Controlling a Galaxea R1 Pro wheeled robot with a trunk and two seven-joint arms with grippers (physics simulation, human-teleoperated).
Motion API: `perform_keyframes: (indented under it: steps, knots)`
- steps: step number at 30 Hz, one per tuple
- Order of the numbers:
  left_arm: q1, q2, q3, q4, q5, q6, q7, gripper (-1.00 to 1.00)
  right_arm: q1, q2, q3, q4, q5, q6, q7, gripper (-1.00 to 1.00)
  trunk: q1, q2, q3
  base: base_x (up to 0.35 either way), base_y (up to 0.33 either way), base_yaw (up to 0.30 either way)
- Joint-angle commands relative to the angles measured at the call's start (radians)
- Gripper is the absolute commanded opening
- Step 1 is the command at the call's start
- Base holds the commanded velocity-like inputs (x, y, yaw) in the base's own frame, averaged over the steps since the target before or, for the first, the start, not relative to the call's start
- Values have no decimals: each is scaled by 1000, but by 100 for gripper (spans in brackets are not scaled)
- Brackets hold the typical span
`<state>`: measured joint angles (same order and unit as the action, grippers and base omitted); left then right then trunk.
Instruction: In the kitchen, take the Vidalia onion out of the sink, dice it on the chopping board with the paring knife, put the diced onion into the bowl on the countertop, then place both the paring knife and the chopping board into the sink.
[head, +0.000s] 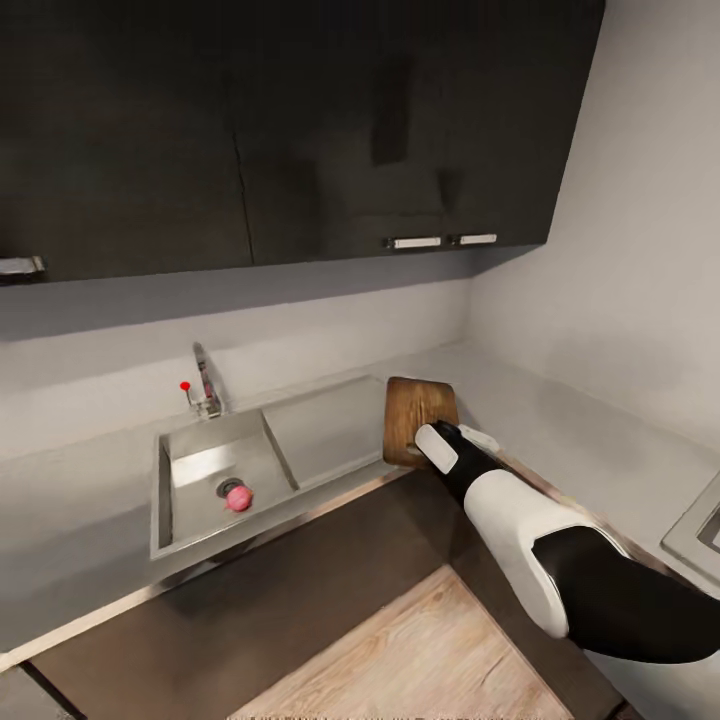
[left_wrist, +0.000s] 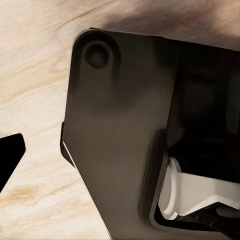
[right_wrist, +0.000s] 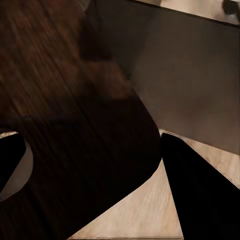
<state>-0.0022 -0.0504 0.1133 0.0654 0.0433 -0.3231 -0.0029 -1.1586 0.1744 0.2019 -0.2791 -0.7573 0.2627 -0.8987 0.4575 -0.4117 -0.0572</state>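
- Kitchen corner is seen from the head view: dark upper cabinets (head: 300, 130), pale walls, grey countertop (head: 80, 500) w/ metallic front edge, wood floor (head: 400, 650) below.
- Sink (head: 175, 520) is set into the counter, w/ flat drainboard (head: 330, 430) on its right side and tap (head: 205, 385) w/ red dot behind.
- Chopping board (head: 415, 410) is held at the drainboard's right edge, tilted, partly over the counter; in the right wrist view its dark grain and rounded corner are seen close up.
- Right gripper (head: 440, 445) is placed at the board's near end; fingers (right_wrist: 200, 195) are seen on either side of the board edge, so jaws are judged clamped on it.
- Left gripper: black fingertip (left_wrist: 10, 155) is seen over floor, beside dark robot body; jaw state can't be told.
- Small pink-red round item (head: 238, 498) lies by the drain in the basin; prob. the onion, though the colour is odd.
- Paring knife, bowl: not made out.
- Step judged: board is being handled nr the sink. Next: board to be lifted clear of the rim, carried left over the basin, lowered, then released.
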Motion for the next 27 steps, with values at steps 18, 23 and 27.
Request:
perform_keyframes:
  steps: [18, 23, 27]
  knots:
    - [-1, -5, 3, 2, 4, -5, 0, 100, -1, -1, 10, -1, -1, 9, -5, -100, 0, -2, 25, -265, 199, 166]
    - [-1, -6, 3, 2, 4, -5, 0, 100, -1, -1, 10, -1, 33, 8, -5, -100, 0, -2, 33, -270, 193, 166]
    - [-1, -6, 4, 2, 5, -5, 0, 100, -1, 0, 10, 0, 60, 7, -5, -100, 0, -2, 39, -211, 213, 166]
